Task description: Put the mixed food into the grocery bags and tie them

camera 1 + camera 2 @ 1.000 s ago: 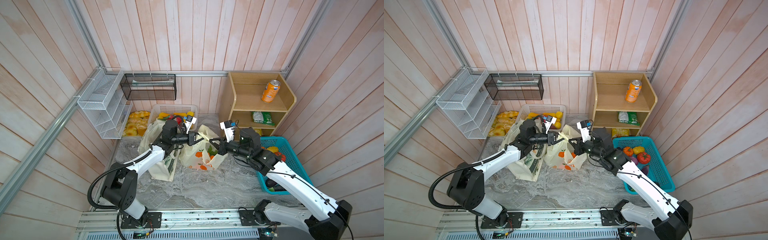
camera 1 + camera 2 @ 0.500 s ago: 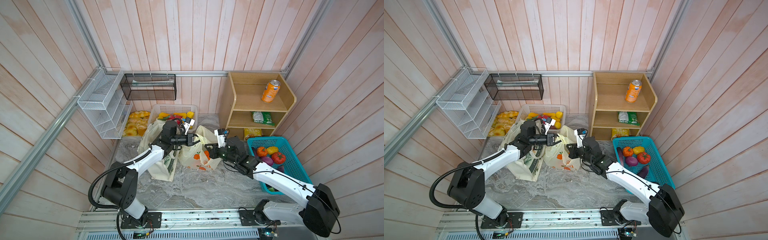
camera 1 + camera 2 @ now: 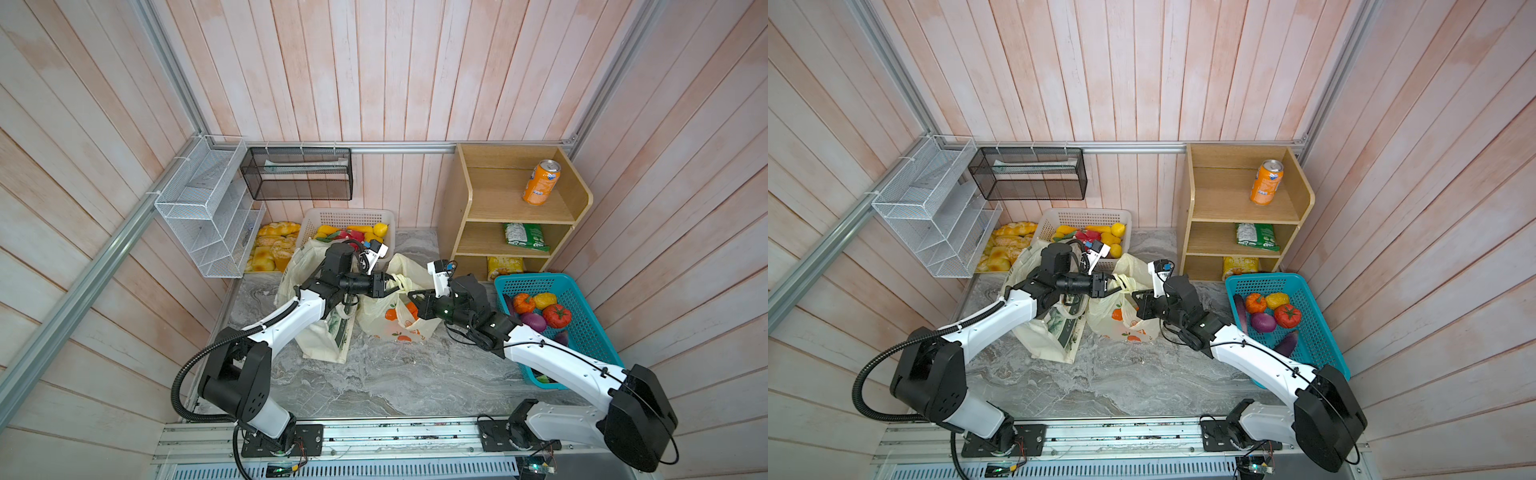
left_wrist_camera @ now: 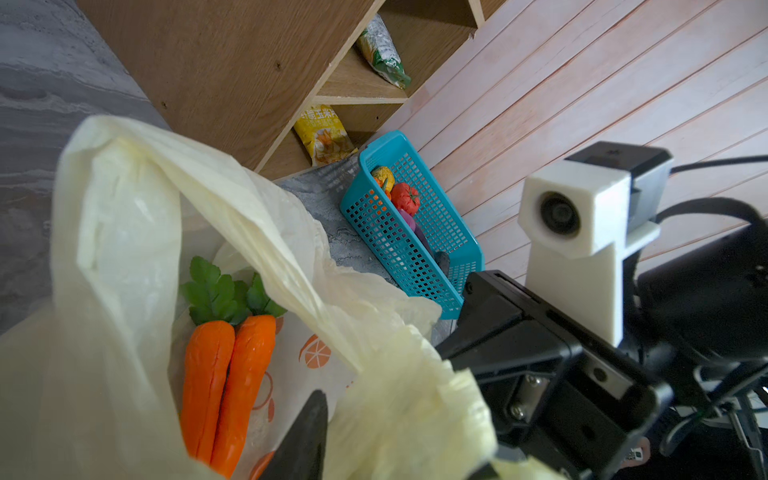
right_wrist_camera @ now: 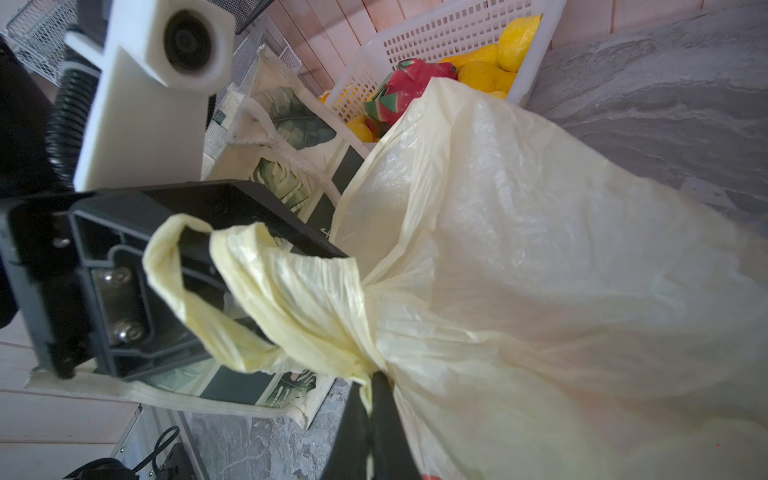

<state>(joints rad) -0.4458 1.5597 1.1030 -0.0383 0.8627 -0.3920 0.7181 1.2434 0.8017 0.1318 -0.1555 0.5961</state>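
Nipping the bag [image 5: 519, 249] at its gathered neck with the right gripper [image 5: 372, 384], jaws closed on a strip of film. Carrying the handle [image 5: 232, 286] looped over one finger of the left gripper [image 3: 390, 286], jaws parted a little, clamping nothing that shows. Between the two sets of fingers, only a short twisted rope of handle, long axis finger to finger, nearer the left. Below the fingers, inside the bag, two carrots [image 4: 224, 374]: smooth, glossy, side by side. Thin, crinkly, pale-yellow film, likely to slip or tear. Behind the left fingers, the tote [image 3: 324, 340]: slumped woven cloth. A can and packets in view. Probably mid-knot.
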